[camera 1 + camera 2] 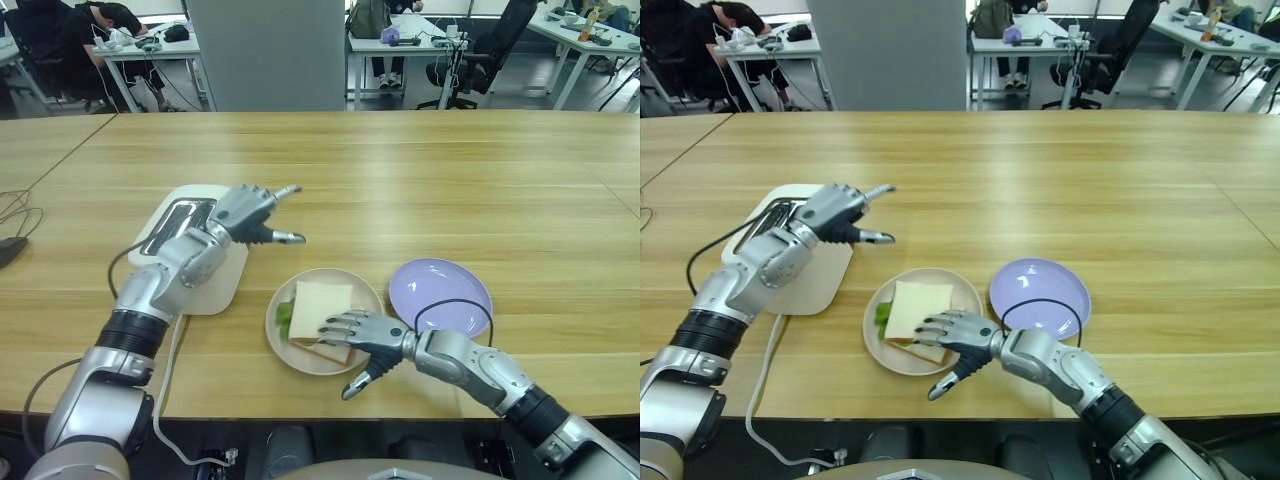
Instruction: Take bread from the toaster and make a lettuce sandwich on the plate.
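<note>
Near centre of the table [400, 170]: beige plate [308, 363] with the sandwich. Top bread slice [318, 303] pale and square, tilted a little. Lettuce [284, 317] poking out at the left edge, under the slice. Crust of a lower slice [336, 351] peeking out at the near right.

Right robot hand [368, 334] at the near-right corner of the sandwich, palm down. Fingers spread apart, tips on the top slice, nothing gripped. Thumb stretched toward the near edge of the table, off the plate.

Left robot hand [248, 213] up over the right side of the toaster [215, 288], well apart from the plate. Fingers partly bent but apart, some pointing right, nothing held. Cannot tell if touching the toaster.

Toaster white, lying left of the plate, slots partly hidden behind the left forearm. Contents of the slots unreadable.

White cord [168, 385] from the toaster toward the near table edge and over it.

Purple plate [440, 265] just right of the beige plate, close to touching. Thin black cable loop [450, 302] from the right arm arching over its near part.

Dark cable [10, 245] at the far left edge of the table.
</note>
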